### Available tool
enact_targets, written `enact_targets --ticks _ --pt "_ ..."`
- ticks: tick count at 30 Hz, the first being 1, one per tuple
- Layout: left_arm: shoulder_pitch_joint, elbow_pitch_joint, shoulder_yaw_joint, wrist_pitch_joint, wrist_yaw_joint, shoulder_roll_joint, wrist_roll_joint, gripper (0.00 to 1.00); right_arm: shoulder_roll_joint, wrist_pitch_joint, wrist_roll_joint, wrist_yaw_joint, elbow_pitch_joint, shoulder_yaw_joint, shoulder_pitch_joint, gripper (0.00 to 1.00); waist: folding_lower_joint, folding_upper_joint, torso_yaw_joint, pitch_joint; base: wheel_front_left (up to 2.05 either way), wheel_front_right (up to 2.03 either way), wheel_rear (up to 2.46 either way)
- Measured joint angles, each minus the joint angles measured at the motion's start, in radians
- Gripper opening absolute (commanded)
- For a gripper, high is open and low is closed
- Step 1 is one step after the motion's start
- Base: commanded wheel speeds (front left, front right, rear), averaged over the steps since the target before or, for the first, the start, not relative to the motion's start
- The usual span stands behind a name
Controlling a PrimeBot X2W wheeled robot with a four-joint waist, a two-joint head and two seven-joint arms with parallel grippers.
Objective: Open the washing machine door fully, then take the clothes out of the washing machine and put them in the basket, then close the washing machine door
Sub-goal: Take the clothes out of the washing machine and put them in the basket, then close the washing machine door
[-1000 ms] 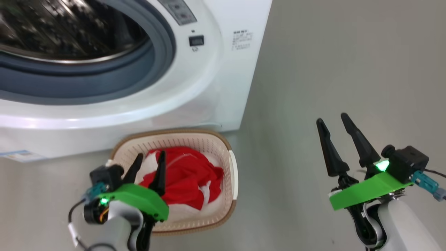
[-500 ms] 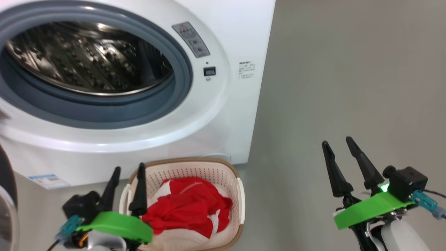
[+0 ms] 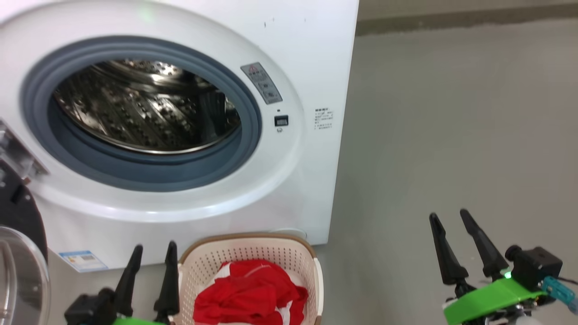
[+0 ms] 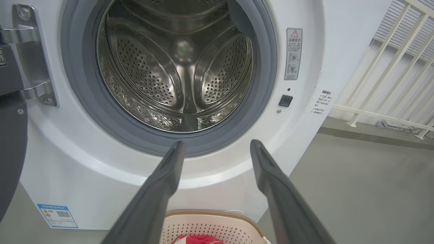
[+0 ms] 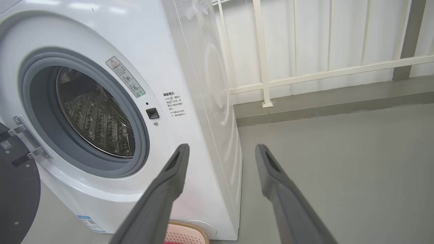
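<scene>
Currently we are holding our left pincer (image 3: pixel 154 246) and right pincer (image 3: pixel 449 213) wide apart, gripping nothing. The clothes (image 3: pixel 250 293) are lying in the basket (image 3: pixel 244 238), partly cut off below. The washing machine door (image 3: pixel 18 212) is being cropped at the left edge.

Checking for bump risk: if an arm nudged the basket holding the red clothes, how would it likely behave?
The basket looks like thin perforated plastic, so probably light; on the smooth floor it would likely slide rather than tip. The clothes lie crumpled and low inside, so they would probably add little weight.
</scene>
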Motion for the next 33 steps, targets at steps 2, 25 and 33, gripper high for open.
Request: enact_targets --ticks 2,25,33 --pt "0.026 -0.010 0.001 0.000 0.000 0.000 0.002 1.00 -0.001 0.000 0.000 0.000 -0.001 -0.004 0.018 1.00 0.0000 0.0000 0.001 -0.017 0.00 0.00 0.00" --pt "0.104 -0.068 0.057 0.000 0.016 0.004 0.112 1.00 -0.002 0.000 0.000 0.000 -0.017 -0.021 0.060 1.00 0.0000 0.0000 0.001 -0.080 0.00 0.00 0.00" --pt "0.104 -0.067 0.064 0.000 0.016 0.004 0.130 1.00 -0.002 0.000 0.000 0.000 -0.017 -0.021 0.061 1.00 0.0000 0.0000 0.003 -0.076 0.00 0.00 0.00"
